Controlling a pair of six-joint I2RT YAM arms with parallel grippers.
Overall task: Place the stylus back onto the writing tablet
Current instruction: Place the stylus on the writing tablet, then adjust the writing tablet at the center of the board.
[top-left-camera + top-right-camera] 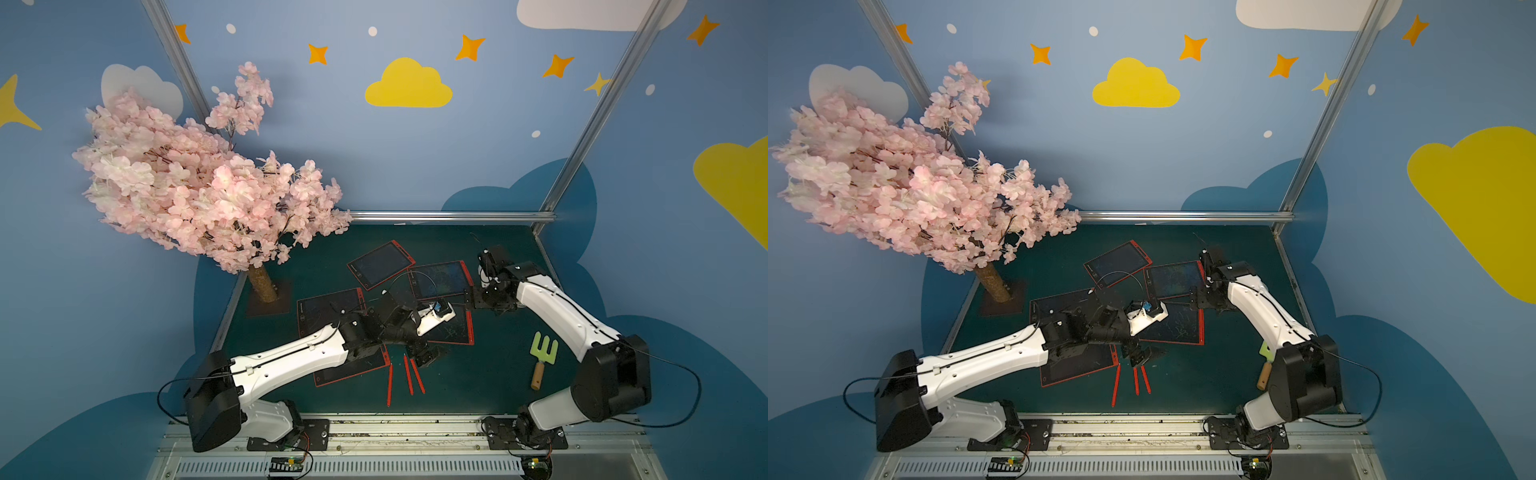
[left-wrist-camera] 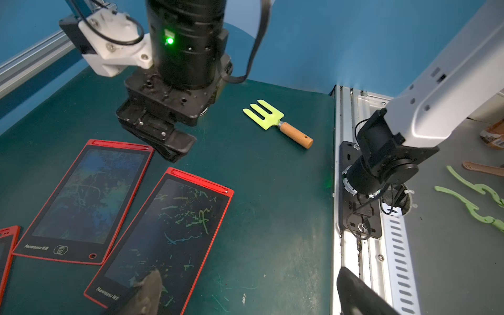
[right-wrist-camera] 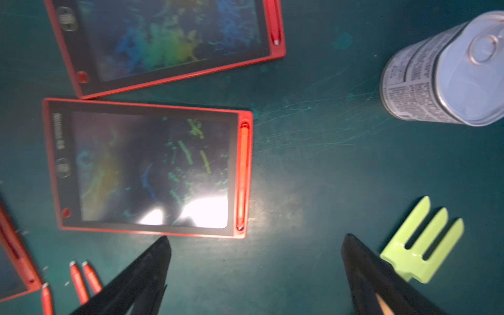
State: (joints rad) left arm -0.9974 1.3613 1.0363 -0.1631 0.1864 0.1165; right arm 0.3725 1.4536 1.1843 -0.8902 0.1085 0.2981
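Three loose red styluses (image 1: 408, 374) (image 1: 1136, 380) lie side by side near the table's front edge; their tips show in the right wrist view (image 3: 79, 281). Several red-framed writing tablets (image 1: 380, 264) are spread over the middle of the table. The nearest tablet (image 3: 147, 166) in the right wrist view has a stylus (image 3: 243, 174) lying in its slot. My left gripper (image 1: 428, 355) (image 2: 248, 271) hangs open and empty just behind the loose styluses. My right gripper (image 1: 478, 297) (image 3: 255, 237) is open and empty beside the right-hand tablets.
A green toy fork with a wooden handle (image 1: 542, 357) (image 2: 268, 116) lies at the front right. A tin can (image 3: 447, 71) stands upright close to the right gripper. A pink blossom tree (image 1: 199, 178) stands at the back left.
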